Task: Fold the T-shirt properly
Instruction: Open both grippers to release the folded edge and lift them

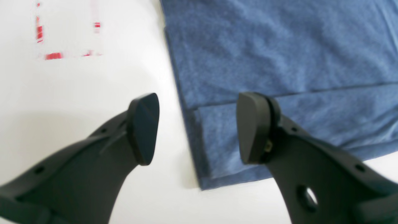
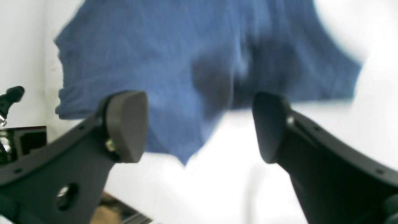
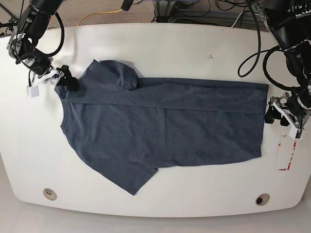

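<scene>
T-shirt (image 3: 160, 131) lies flat on the white table (image 3: 194, 43), one long side folded over on itself, a sleeve sticking out toward the table's near edge. Left gripper (image 1: 196, 127) hangs with its jaws apart and empty, straddling the hem corner, one fingertip (image 1: 253, 127) over the folded layer. Right gripper (image 2: 199, 127) is also spread and empty, the blurred cloth just ahead of it. Red marks (image 1: 53, 56) sit beyond the left gripper.

Bright, even overhead light blows out the white table (image 3: 194, 43); the right wrist view is soft, motion-blurred.
</scene>
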Motion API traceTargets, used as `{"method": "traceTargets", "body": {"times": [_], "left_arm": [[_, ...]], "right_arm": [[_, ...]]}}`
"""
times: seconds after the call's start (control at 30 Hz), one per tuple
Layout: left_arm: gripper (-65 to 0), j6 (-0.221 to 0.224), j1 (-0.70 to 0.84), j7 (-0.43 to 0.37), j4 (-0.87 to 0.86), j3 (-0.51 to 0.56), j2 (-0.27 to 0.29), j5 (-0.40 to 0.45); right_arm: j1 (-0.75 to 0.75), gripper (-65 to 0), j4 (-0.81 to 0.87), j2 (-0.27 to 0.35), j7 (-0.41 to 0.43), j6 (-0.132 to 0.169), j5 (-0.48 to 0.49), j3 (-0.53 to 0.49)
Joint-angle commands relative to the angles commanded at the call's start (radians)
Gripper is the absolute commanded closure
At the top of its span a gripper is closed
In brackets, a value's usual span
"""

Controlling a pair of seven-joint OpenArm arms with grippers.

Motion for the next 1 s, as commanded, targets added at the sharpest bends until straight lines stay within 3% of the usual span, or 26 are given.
{"method": "traceTargets", "body": {"times": [0.17, 0.33, 0.5, 0.63, 0.77, 0.9, 0.93, 1.0], "left_arm": [[-36.5, 0.000, 0.052, -0.002, 0.002, -0.009, -0.002, 0.002], [-36.5, 0.000, 0.081, -0.002, 0.002, -0.037, -0.003, 0.003], [-36.5, 0.000, 0.083, -0.002, 0.014, -0.049, -0.003, 0.003], [-36.5, 0.000, 0.084, -0.002, 0.015, -0.051, -0.005, 0.005], [-36.5, 0.000, 0.084, -0.002, 0.015, -0.051, -0.014, 0.005], [-36.5, 0.000, 0.084, -0.002, 0.015, -0.051, -0.014, 0.005], [-36.5, 0.000, 0.089, -0.002, 0.015, -0.051, -0.015, 0.005], [-36.5, 0.002, 0.095, -0.003, 0.015, -0.051, -0.015, 0.005]], "right_arm": [[-0.043, -47.9, 0.009, -0.080, 0.003, 0.000, -0.014, -0.006], [-0.031, -47.7, 0.012, -0.146, 0.003, 0.002, -0.143, -0.008], [-0.018, -47.4, 0.015, -0.178, 0.000, 0.002, -0.175, -0.015], [-0.020, -45.8, 0.017, -0.180, 0.000, 0.000, -0.175, -0.077], [-0.025, -27.7, 0.055, -0.190, 0.000, -0.002, -0.176, -0.101], [-0.026, -4.1, 0.080, -0.196, -0.006, -0.003, -0.175, -0.112], [-0.029, 0.0, 0.100, -0.196, -0.006, -0.005, -0.175, -0.114], [-0.044, 0.0, 0.133, -0.196, -0.006, -0.005, -0.175, -0.115]]}}
